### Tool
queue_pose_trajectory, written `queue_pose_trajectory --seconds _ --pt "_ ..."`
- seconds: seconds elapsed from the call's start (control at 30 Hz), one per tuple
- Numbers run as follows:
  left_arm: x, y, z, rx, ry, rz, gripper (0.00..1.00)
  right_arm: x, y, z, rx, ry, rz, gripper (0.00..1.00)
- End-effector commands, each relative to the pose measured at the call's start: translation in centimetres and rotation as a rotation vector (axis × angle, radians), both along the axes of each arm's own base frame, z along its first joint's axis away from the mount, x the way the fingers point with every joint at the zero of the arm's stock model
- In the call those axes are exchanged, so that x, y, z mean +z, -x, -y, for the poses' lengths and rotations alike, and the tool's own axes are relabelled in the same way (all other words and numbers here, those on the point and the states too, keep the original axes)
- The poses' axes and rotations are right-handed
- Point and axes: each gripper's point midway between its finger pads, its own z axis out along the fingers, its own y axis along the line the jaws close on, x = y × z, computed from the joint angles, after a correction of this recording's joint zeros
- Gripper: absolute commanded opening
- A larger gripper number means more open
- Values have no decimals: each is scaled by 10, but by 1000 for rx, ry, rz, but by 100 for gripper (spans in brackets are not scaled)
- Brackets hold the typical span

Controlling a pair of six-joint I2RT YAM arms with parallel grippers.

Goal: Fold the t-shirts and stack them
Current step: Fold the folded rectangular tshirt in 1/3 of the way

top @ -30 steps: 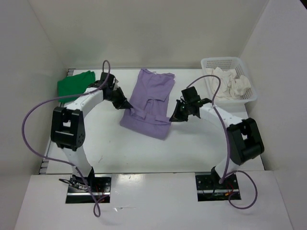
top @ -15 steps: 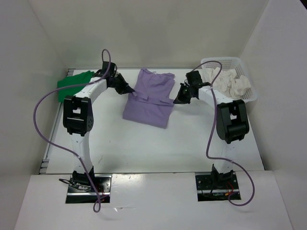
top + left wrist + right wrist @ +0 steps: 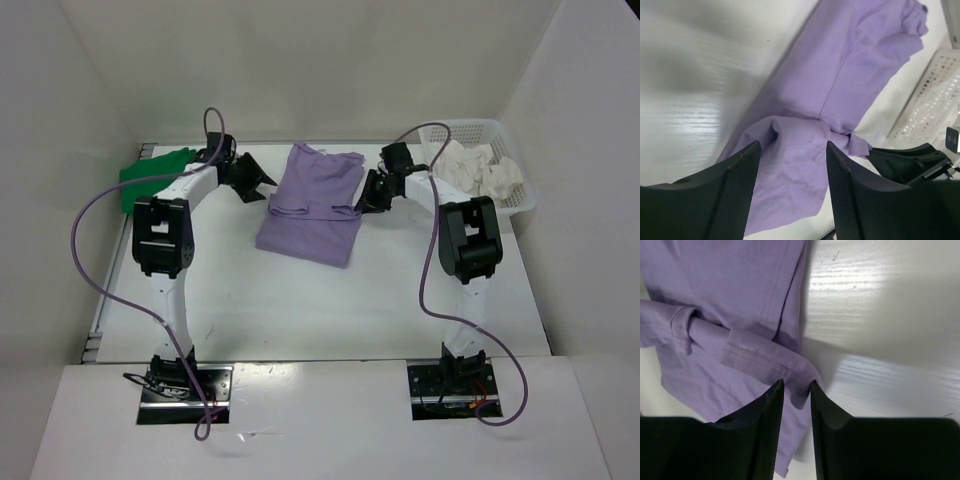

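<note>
Farthest left of the purple t-shirt (image 3: 310,225), well apart from it by the left wall, a green t-shirt (image 3: 152,176) lies neatly folded on the white table (image 3: 300,300). Nearer, just beside the purple t-shirt's left edge, sits the left gripper (image 3: 260,182). Its wrist view shows both black fingers (image 3: 735,190) spread wide with nothing between them, and the purple cloth lies on the table beyond the gap. The purple t-shirt itself rests in the middle of the table toward the far side, its neck end pointing away from the arm bases. It is laid out long and narrow, with its bottom hem folded up across its body, the edge about halfway down. At its right edge, level with that hem, the right gripper (image 3: 367,198) meets the cloth. In the right wrist view its fingers (image 3: 765,430) stand close together, leaving only a slim slot, and the corner of the folded-up bottom hem runs into that slot, but the gripper has opened a little and the purple cloth lies loose in it. Right of the purple t-shirt, past the right arm and against the right wall, a white mesh basket (image 3: 524,205) holds crumpled white cloths (image 3: 482,170).
</note>
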Motion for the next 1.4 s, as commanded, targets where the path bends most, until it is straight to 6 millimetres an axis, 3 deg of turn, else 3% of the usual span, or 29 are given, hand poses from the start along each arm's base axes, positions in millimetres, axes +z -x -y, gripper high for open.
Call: queue_pose_trajectory --seconds 0.0,0.03,0.07,0.13,0.17,0.2,0.23,0.3,0.33,0.47,0.53,0.57,0.63,0.67,0.73,0.77,0.8,0.87,0.93,0.97,1.0,1.1,1.13,1.37 --pt "64 -12 1 -8 0 178 63 42 -17 11 -13 54 106 36" --pt "68 -5 -1 -5 -14 194 60 58 -15 11 -9 72 140 39" --pt "94 1 -4 4 -16 266 57 66 -15 15 -24 88 155 42" --pt "80 36 6 -21 -16 239 46 95 -15 21 -56 122 215 46" --pt "70 48 9 -31 -17 219 42 95 -8 20 -53 129 213 46" --pt "60 61 18 -52 -16 201 38 102 -9 19 -63 116 235 35" --pt "37 78 21 -69 -13 160 35 108 -2 2 -28 72 234 28" --pt "20 92 27 -82 -3 122 32 110 4 -18 7 53 239 9" --pt "11 93 27 -82 -4 113 32 98 7 -32 43 40 219 0" --pt "-14 100 20 -51 -31 65 30 77 29 -110 171 -5 176 0" --pt "-26 102 16 -35 -54 52 30 77 28 -134 208 -44 187 0" --pt "-31 103 13 -32 -46 43 30 62 31 -145 219 -41 157 0" --pt "-37 104 13 -23 -40 31 30 65 25 -159 229 -63 166 0" --pt "-41 106 11 -17 -50 22 30 52 21 -161 229 -56 149 0" --pt "-51 110 8 -7 -68 -1 30 52 22 -178 257 -58 150 0" --pt "-58 115 5 -1 -79 -17 30 48 18 -178 248 -45 147 0" --pt "-66 122 4 -2 -84 -48 30 30 22 -184 268 -26 119 0" --pt "-75 131 -1 -1 -92 -72 30 22 17 -185 261 -13 114 0" --pt "-80 146 -3 -2 -95 -98 30 13 11 -186 251 2 113 0" --pt "-78 149 -4 -2 -94 -89 30 -2 10 -184 244 22 95 0" --pt "-85 158 -5 -3 -98 -113 30 2 4 -185 237 25 108 0" --pt "-81 162 -6 -10 -102 -108 30 -4 -1 -187 238 42 105 0" --pt "-78 161 -6 -16 -105 -93 31 -13 1 -185 239 53 85 0" --pt "-76 163 -6 -24 -108 -92 31 -12 27 -186 274 61 79 0"
